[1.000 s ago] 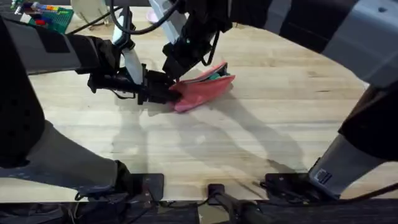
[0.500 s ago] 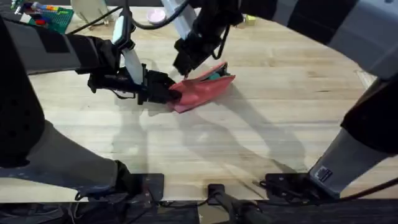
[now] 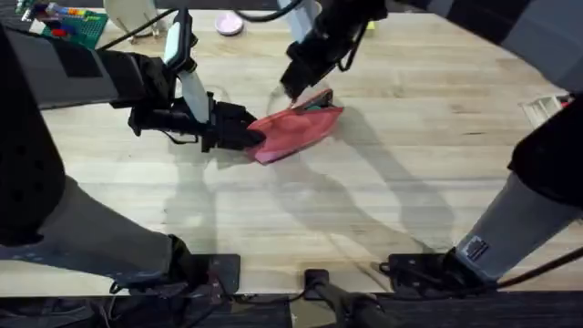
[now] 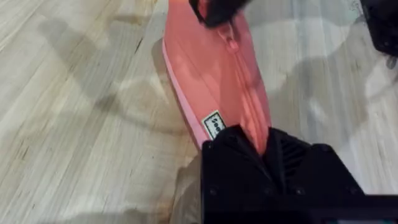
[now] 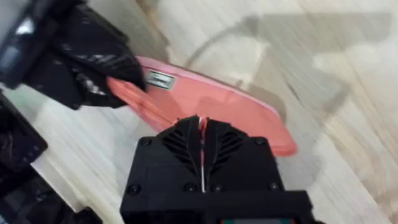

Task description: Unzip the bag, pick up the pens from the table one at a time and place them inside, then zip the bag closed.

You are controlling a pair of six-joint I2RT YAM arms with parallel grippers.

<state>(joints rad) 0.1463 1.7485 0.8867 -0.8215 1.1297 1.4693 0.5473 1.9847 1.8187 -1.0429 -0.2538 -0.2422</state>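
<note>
Gripping bag, left pincer

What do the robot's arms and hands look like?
The left hand is black and blocky, on an arm with a white link and black cables looping over it. The right hand is black too, with ribbed grooves on its fingers. Both arms rise from grey bases at the near edge of the table.
</note>
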